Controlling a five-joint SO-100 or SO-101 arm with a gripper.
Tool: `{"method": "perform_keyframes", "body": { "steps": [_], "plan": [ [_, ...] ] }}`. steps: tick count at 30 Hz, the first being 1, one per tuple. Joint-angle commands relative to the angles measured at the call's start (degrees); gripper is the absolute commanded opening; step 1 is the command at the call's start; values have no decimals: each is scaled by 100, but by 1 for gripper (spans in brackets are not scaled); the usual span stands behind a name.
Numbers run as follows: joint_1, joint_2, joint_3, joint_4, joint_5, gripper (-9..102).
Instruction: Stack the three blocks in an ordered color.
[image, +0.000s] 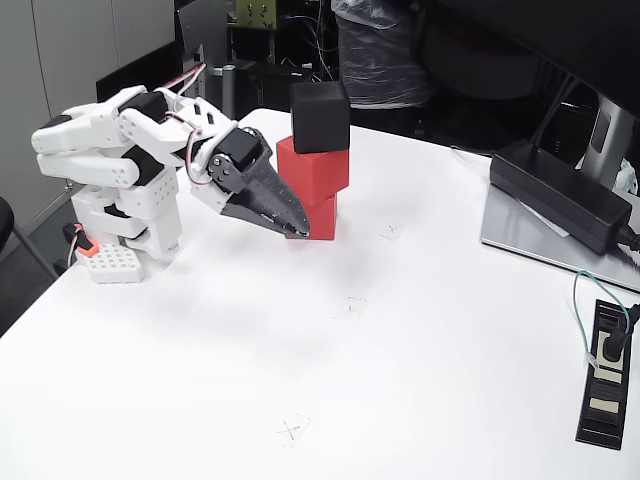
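Here, in the fixed view, the nearest part of the white table (200, 380) shows you three faint pencilled crosses: one at about 6 o'clock near the lower edge (291, 431), one just below the centre (350, 307), and one a little farther back toward 1 o'clock (391, 232). Over at 4 o'clock, a black socket strip (606, 375) lies by the table's right edge with a green cable (600, 290) plugged into it.

Moving back, your white arm (110, 160) is folded at 9 o'clock, with a small white perforated block (110, 263) carrying an orange bit beside its base. The dark fingers (270, 205) taper together to a single point aimed toward the stack, so you see them closed with nothing between them. From this angle the tip overlaps the lower red block (325, 215); you cannot tell whether it touches it or sits just in front.

The three cubes stand stacked above the centre, toward 12 o'clock: the lower red block on the table, the upper red block (315, 165) on it and turned slightly off square, and the black block (321, 116) on top, also a bit twisted.

Farther back at 2 o'clock, a long black power brick (560, 195) rests on a grey plate (530, 240).
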Motion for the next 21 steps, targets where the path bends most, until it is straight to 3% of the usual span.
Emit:
{"method": "perform_keyframes", "body": {
  "steps": [1, 21],
  "plan": [
    [-35, 35, -26, 79, 62, -1],
    [9, 35, -26, 123, 9, -1]
  ]
}}
